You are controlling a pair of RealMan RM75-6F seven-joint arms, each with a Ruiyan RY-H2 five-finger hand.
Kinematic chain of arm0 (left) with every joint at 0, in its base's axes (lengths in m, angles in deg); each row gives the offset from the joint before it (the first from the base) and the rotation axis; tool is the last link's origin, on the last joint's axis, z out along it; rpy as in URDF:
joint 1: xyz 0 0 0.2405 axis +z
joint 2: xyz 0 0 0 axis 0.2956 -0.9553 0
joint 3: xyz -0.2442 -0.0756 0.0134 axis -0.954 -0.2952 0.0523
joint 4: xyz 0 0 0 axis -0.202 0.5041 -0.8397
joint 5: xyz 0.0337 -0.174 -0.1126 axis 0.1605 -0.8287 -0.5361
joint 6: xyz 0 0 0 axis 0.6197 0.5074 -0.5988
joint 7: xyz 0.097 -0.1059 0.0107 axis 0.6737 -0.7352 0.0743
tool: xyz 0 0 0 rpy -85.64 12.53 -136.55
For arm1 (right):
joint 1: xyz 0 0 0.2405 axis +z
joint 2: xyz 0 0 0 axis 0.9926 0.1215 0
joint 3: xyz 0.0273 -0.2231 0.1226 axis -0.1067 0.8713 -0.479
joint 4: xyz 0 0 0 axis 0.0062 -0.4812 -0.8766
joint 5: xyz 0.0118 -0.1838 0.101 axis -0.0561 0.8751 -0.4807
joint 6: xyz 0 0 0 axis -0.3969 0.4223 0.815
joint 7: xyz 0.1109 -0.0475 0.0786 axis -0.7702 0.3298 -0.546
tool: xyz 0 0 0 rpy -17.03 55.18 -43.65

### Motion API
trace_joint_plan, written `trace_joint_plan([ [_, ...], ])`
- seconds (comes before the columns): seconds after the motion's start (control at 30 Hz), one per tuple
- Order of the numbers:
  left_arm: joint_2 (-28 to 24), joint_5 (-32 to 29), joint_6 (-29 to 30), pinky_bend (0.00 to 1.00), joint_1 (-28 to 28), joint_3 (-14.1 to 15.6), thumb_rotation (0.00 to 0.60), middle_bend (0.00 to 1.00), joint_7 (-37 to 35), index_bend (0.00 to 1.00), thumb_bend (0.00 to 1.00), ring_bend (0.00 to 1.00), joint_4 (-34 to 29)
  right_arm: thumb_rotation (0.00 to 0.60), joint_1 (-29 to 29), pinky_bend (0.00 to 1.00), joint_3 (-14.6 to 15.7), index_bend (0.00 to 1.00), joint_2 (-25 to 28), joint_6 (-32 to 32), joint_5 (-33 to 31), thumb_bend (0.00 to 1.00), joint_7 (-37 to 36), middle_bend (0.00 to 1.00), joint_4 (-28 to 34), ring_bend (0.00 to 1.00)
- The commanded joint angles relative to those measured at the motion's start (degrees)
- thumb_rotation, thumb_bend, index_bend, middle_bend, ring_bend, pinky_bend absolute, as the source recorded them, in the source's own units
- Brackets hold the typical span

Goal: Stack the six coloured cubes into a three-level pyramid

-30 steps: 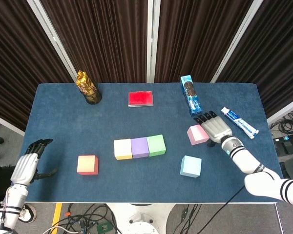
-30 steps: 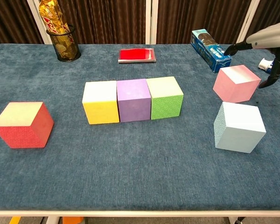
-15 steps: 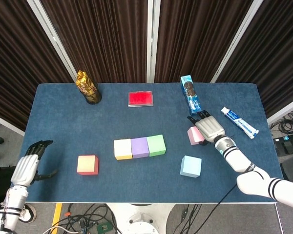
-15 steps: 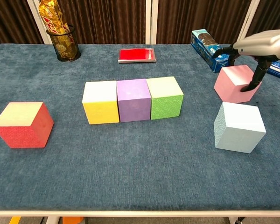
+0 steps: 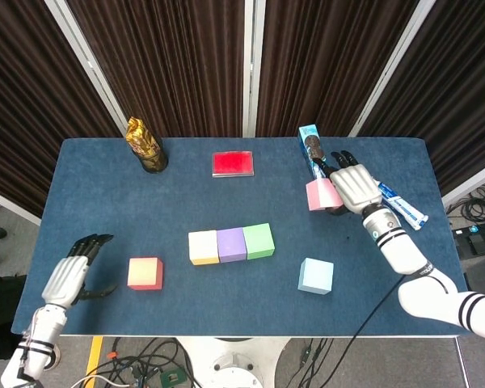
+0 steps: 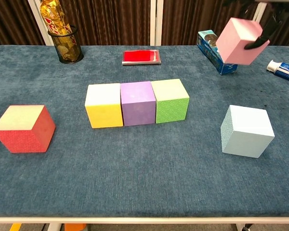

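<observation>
I have the pink cube point(image 5: 319, 195) clamped in the right hand point(image 5: 352, 187), fingers wrapped round it, airborne, clearing it for the second level. Base row yellow cube point(image 5: 203, 247), purple cube point(image 5: 231, 244), green cube point(image 5: 259, 241) sits touching, well left of those fingers. Left hand point(image 5: 71, 276) moves with fingers spread, empty, beside the red cube point(image 5: 145, 273).

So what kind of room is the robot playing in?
Probably a robot test lab, not a playroom: dark curtains close in the blue table, loose cables lie on the floor, and the right hand lifts a pink cube.
</observation>
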Motion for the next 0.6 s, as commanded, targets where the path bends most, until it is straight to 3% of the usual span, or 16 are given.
trace_joint_plan([
  [0.03, -0.61, 0.03, -2.31, 0.04, -1.07, 0.79, 0.600, 0.09, -0.24, 0.10, 0.18, 0.00, -1.63, 0.600, 0.64, 0.00, -1.16, 0.00, 1.40, -0.49, -2.79, 0.15, 1.11, 0.54, 1.07, 0.05],
  [0.6, 6.84, -1.44, -7.52, 0.04, -4.91, 1.01, 0.600, 0.10, -0.80, 0.09, 0.18, 0.00, 5.53, 0.600, 0.27, 0.00, -0.96, 0.00, 2.02, -0.68, -3.82, 0.15, 1.15, 0.53, 2.67, 0.05],
])
